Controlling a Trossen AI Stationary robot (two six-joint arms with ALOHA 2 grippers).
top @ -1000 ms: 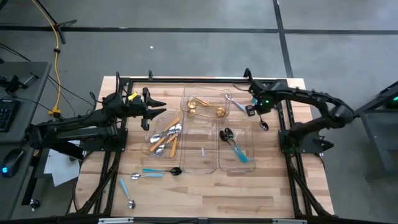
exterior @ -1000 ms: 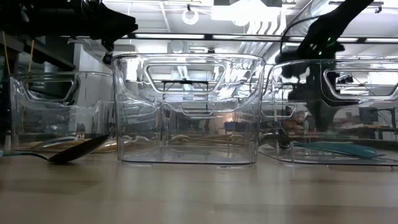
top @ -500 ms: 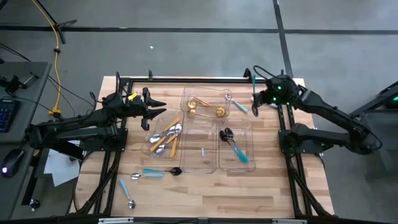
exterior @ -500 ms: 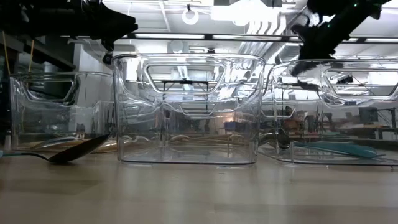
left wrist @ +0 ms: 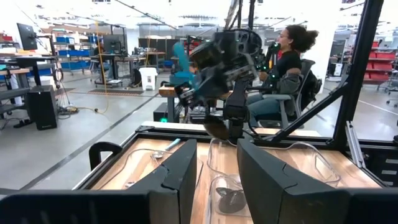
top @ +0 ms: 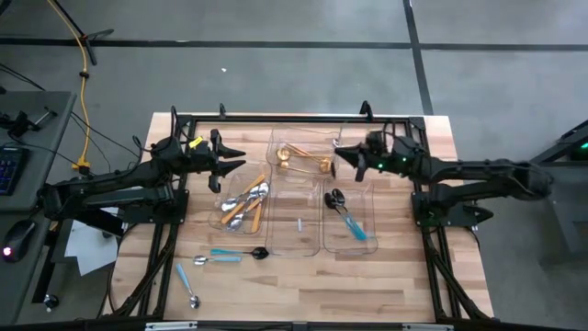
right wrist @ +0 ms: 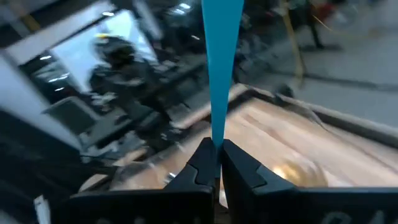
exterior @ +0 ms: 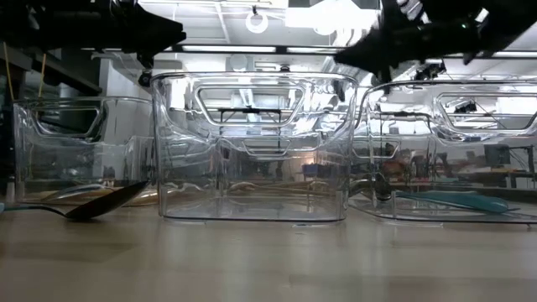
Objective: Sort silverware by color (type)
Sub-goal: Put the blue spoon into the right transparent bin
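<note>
Right end effector [right wrist: 213,163] clamping teal-handled utensil [right wrist: 221,56] above trays, left end effector [top: 231,162] open

Teal-handled spoon [right wrist: 222,68] held aloft, gold spoons [top: 301,158] in rear tray, light-blue spoons [top: 225,255] loose on table

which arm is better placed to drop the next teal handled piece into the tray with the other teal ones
The right. Its end effector is shut on a teal-handled utensil and hangs above the trays, close to the tray holding the other teal-handled pieces. The left end effector hovers empty on the far side, by the orange-handled tray.
</note>
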